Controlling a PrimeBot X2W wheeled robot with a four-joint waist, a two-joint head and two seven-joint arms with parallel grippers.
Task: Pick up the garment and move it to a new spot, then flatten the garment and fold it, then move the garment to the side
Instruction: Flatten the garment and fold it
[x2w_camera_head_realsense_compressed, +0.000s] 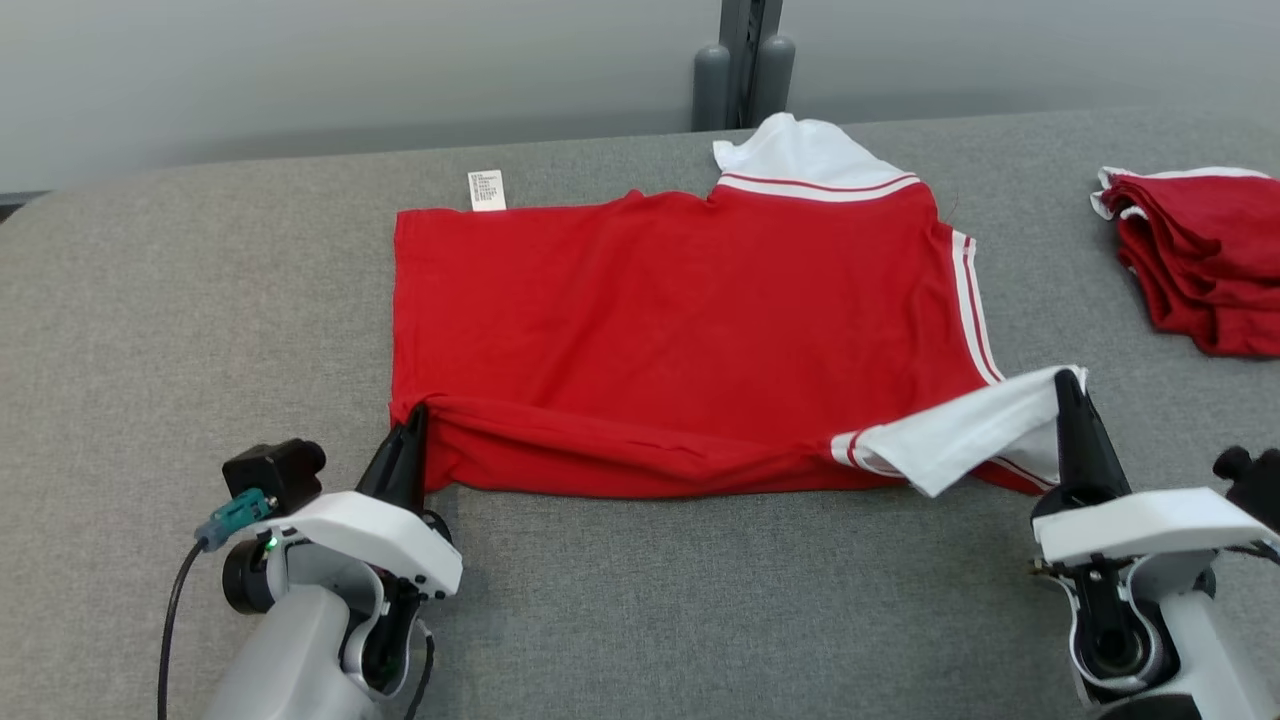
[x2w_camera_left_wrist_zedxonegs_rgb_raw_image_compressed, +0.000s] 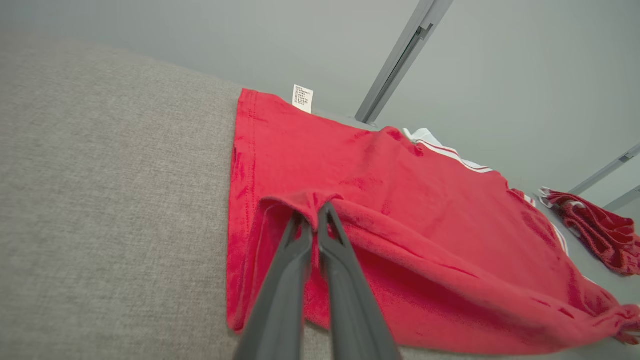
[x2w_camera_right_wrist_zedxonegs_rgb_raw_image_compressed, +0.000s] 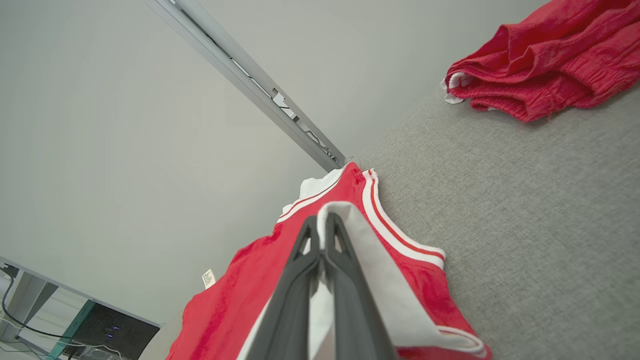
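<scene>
Both grippers pinch the near edge of the red garment (x2w_camera_head_realsense_compressed: 680, 330).
It lies spread mid-table (x2w_camera_head_realsense_compressed: 180, 300), with a white care tag (x2w_camera_head_realsense_compressed: 486, 190) at the far-left corner. The left gripper (x2w_camera_head_realsense_compressed: 417, 412) is clamped on the red near-left corner, which is lifted slightly. The right gripper (x2w_camera_head_realsense_compressed: 1066, 380) is clamped on white fabric at near-right. A second red pile (x2w_camera_head_realsense_compressed: 1200, 260) sits far right, well apart.

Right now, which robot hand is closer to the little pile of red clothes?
The right. The right gripper pinches a white flap of the shirt, at the end nearest the pile; the left gripper holds the opposite corner.
</scene>
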